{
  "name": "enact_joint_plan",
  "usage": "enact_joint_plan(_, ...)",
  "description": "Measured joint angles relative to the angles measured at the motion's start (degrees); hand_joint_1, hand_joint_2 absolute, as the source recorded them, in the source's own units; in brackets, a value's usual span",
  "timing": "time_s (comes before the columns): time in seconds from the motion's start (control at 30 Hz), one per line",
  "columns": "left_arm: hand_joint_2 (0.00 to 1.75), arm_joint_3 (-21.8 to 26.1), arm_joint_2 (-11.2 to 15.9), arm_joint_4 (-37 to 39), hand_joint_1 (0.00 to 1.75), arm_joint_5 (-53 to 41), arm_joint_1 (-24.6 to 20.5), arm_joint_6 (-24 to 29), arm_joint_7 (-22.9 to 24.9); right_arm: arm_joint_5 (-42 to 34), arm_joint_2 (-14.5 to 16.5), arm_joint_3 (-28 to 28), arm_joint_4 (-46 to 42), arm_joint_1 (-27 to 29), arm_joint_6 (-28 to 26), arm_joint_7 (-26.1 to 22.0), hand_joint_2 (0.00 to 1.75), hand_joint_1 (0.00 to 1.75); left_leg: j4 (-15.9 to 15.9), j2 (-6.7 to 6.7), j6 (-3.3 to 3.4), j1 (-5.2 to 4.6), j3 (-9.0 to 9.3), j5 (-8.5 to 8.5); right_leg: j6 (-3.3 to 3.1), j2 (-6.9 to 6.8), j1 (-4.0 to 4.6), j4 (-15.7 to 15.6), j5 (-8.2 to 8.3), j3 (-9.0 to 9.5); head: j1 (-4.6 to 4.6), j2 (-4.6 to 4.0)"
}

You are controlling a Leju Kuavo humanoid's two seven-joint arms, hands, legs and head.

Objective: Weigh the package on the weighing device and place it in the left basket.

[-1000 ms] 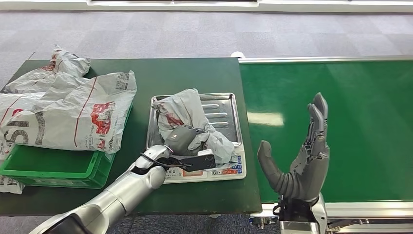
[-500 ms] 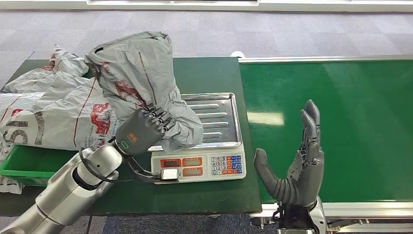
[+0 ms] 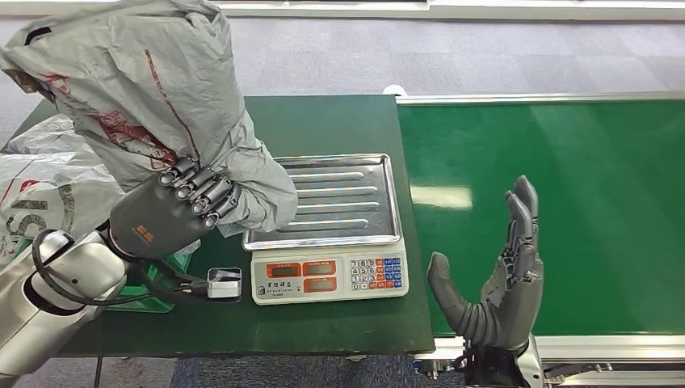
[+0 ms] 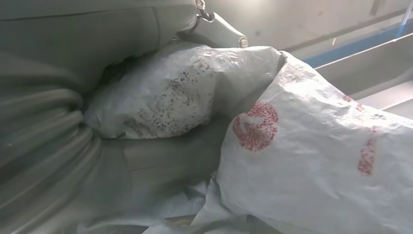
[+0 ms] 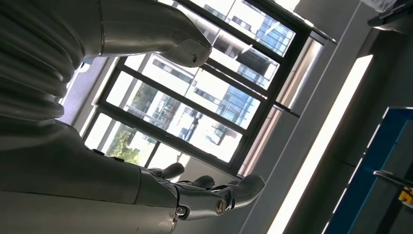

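Observation:
My left hand (image 3: 174,208) grips a large grey plastic package (image 3: 153,97) with red print and holds it up in the air, left of the scale. The wrist view shows the same package (image 4: 311,146) crumpled close against the hand. The scale (image 3: 329,279) stands at the table's front with its steel tray (image 3: 347,202) bare. The green basket (image 3: 157,295) is mostly hidden behind my left arm and the package. My right hand (image 3: 497,275) stands upright with fingers spread over the conveyor's near edge, holding nothing; its fingers (image 5: 214,187) show against a window.
Other grey printed packages (image 3: 48,186) lie piled at the table's left over the basket. A green conveyor belt (image 3: 565,194) runs to the right of the dark green table (image 3: 339,121). A small white device (image 3: 222,284) on my left arm shows by the scale's front left corner.
My left hand has lifted the package off the scale tray and carried it up and to the left. The tray is now bare. My right hand has hardly moved.

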Motion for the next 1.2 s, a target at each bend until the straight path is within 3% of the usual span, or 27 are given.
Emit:
enact_joint_plan(0.2, 1.75, 2.2, 4.4, 0.4, 1.75, 0.0, -1.1, 2.3, 11.4, 1.8, -0.1, -0.7, -0.5, 2.3, -2.9, 0.5, 1.75, 0.0, 0.0, 0.0, -0.02, 0.0, 0.02, -0.01, -0.06, 0.01, 0.04, 0.0, -0.03, -0.01, -0.02, 0.0)
enact_joint_plan(0.4, 1.75, 17.4, 3.2, 7.7, 1.75, 5.6, 2.1, -1.3, 5.8, 4.6, -0.1, -2.7, -3.0, 6.9, -3.9, 1.5, 1.75, 0.0, 0.0, 0.08, -0.1, 0.0, 0.02, -0.06, -0.15, 0.06, 0.1, 0.0, -0.08, -0.06, -0.01, 0.0)
enact_joint_plan(0.63, 1.75, 30.5, 0.7, 19.0, 1.75, 13.1, 5.1, -4.1, 6.5, 6.0, -0.1, -3.5, -5.1, 9.3, -3.7, 3.5, 1.75, 0.0, 0.0, 0.15, -0.14, 0.01, 0.02, -0.08, -0.18, 0.24, 0.11, 0.0, -0.08, -0.09, -0.01, 0.0)
enact_joint_plan(0.8, 1.75, 36.0, -0.8, 27.3, 1.75, 17.9, 6.1, -4.7, 6.5, 5.9, -0.3, -3.5, -5.3, 9.0, -3.2, 4.2, 1.75, 0.0, 0.0, 0.15, -0.15, 0.0, 0.01, -0.09, -0.18, 0.25, 0.1, 0.0, -0.09, -0.08, -0.01, 0.0)
enact_joint_plan(1.07, 1.75, 40.7, -3.7, 35.2, 1.75, 22.7, 9.7, -4.5, 6.0, 5.5, -0.9, -3.5, -5.3, 7.9, -2.9, 5.0, 1.75, 0.0, 0.0, 0.13, -0.16, -0.01, -0.01, -0.1, -0.18, 0.23, 0.09, 0.0, -0.09, -0.08, -0.02, 0.0)
enact_joint_plan(1.1, 1.75, 41.1, -4.1, 35.7, 1.64, 23.0, 10.2, -4.5, 5.9, 5.5, -1.0, -3.5, -5.3, 7.8, -2.9, 5.0, 1.75, 0.0, 0.0, 0.12, -0.16, -0.01, -0.01, -0.1, -0.18, 0.23, 0.09, 0.0, -0.09, -0.08, -0.01, 0.0)
enact_joint_plan(1.13, 1.75, 41.4, -4.4, 36.1, 1.33, 23.1, 10.7, -4.4, 5.8, 5.5, -1.1, -3.5, -5.3, 7.8, -2.9, 5.0, 1.75, 0.0, 0.0, 0.12, -0.16, -0.01, -0.01, -0.1, -0.18, 0.23, 0.09, 0.0, -0.09, -0.08, -0.01, 0.0)
enact_joint_plan(1.2, 1.75, 41.8, -5.0, 36.7, 0.5, 23.3, 11.3, -4.5, 5.7, 5.5, -1.1, -3.5, -5.3, 7.7, -2.9, 5.0, 1.75, 0.0, 0.0, 0.12, -0.16, -0.01, -0.02, -0.1, -0.18, 0.22, 0.09, 0.0, -0.09, -0.08, -0.01, 0.0)
